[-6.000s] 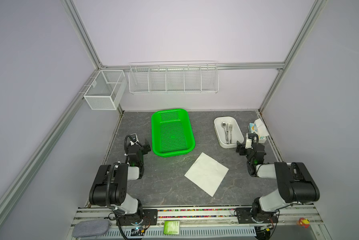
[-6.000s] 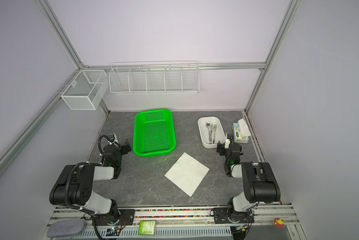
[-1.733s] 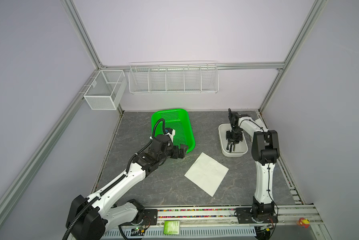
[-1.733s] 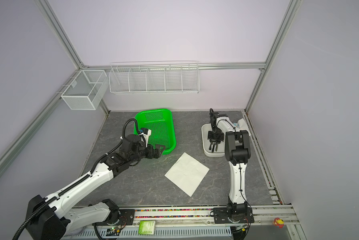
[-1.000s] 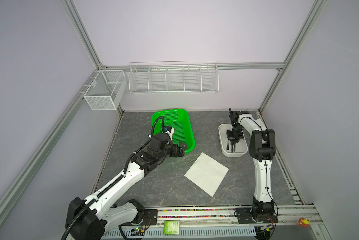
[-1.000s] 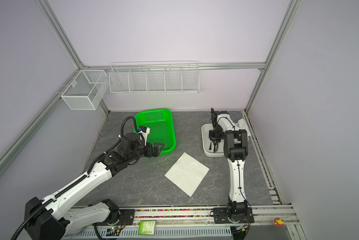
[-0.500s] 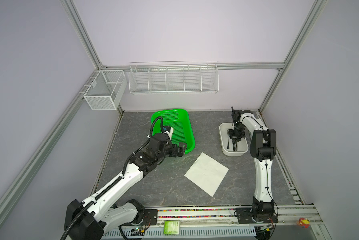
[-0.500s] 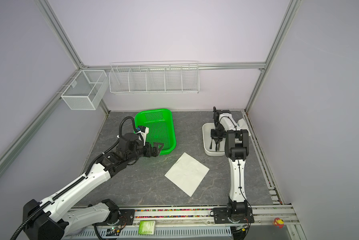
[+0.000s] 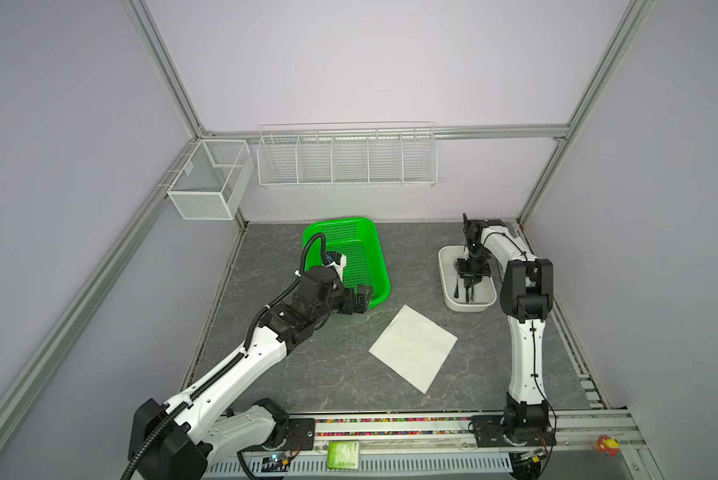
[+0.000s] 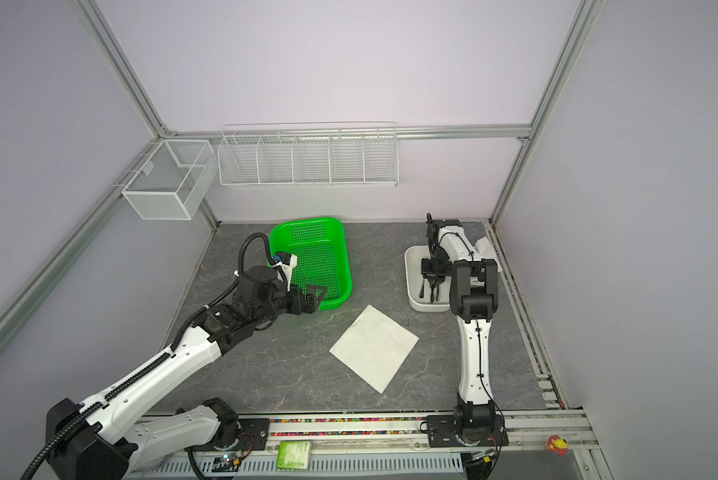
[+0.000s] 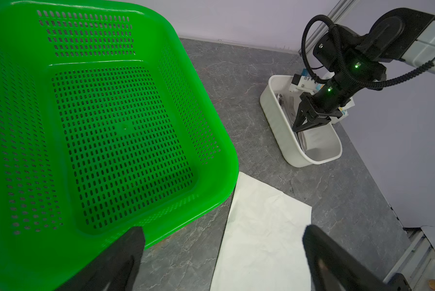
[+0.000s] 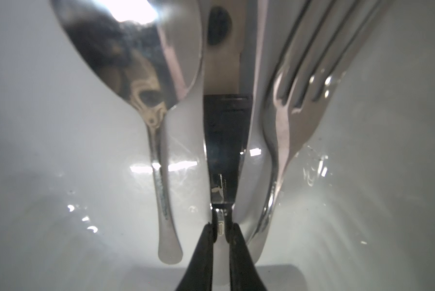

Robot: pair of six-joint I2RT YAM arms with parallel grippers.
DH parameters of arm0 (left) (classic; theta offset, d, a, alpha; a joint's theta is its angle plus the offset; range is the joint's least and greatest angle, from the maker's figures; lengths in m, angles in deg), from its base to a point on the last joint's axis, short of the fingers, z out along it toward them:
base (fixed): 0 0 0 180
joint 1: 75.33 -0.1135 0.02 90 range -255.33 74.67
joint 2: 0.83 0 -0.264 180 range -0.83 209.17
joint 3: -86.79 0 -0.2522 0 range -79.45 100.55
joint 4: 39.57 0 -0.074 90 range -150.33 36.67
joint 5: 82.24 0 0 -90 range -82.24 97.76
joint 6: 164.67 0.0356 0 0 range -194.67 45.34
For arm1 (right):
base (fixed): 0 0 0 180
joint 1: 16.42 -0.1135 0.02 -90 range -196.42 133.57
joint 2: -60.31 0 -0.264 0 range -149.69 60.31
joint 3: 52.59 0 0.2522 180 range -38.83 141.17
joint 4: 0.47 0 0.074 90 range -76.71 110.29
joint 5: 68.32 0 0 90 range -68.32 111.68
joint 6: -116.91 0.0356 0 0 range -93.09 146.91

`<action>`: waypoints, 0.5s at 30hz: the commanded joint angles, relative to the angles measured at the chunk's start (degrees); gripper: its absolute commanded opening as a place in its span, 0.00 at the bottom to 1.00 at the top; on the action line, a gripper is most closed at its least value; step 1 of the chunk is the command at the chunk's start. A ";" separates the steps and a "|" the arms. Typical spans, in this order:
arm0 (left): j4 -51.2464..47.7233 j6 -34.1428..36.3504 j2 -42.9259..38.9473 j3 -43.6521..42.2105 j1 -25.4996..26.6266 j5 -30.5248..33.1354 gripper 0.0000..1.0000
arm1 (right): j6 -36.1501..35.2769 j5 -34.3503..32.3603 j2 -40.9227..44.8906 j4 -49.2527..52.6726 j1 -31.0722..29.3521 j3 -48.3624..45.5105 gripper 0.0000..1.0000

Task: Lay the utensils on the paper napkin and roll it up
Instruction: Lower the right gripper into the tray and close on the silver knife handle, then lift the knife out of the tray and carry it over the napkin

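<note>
The white paper napkin (image 9: 413, 347) (image 10: 373, 347) (image 11: 261, 239) lies flat on the dark table, turned like a diamond. The utensils lie in a white tub (image 9: 446, 286) (image 10: 411, 286) (image 11: 281, 141) at the right rear. The right wrist view shows the spoon (image 12: 135, 63), the knife (image 12: 224, 131) and the fork (image 12: 299, 100) side by side. My right gripper (image 9: 468, 286) (image 10: 432, 286) (image 12: 220, 230) reaches down into the tub, shut on the end of the knife's handle. My left gripper (image 9: 363, 301) (image 10: 313, 297) (image 11: 221, 234) hangs open and empty by the green basket's near corner, beside the napkin's far edge.
A green perforated basket (image 9: 380, 257) (image 10: 346, 257) (image 11: 211, 113) stands left of the tub, close against my left gripper. A tissue pack (image 10: 484, 245) sits beside the tub at the right wall. A wire rack (image 9: 346, 156) and a mesh box (image 9: 207, 178) hang on the walls.
Both arms have left their folded rest pose and reached out. Over the last second the right gripper has closed low in the tub, and the left arm has barely shifted.
</note>
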 commanded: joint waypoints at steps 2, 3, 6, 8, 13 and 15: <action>-0.89 0.60 -0.21 1.47 0.23 0.34 0.99 | -1.13 0.53 4.20 2.59 0.08 1.21 0.13; -0.85 0.58 -0.18 1.48 0.21 0.34 0.99 | -1.05 0.48 4.47 2.68 0.01 1.17 0.13; -0.86 0.69 -0.14 1.56 0.21 0.39 0.99 | -1.08 0.55 5.29 2.80 -0.14 1.22 0.13; -0.82 0.71 -0.08 1.67 0.21 0.26 0.99 | -1.08 0.44 5.69 3.08 -0.15 1.44 0.13; -0.86 0.61 0.10 1.65 0.21 0.00 0.99 | -1.12 0.37 6.80 3.73 -0.30 1.53 0.13; -0.93 0.60 0.13 1.65 0.22 0.00 0.99 | -1.22 0.31 7.36 4.00 -0.40 1.53 0.13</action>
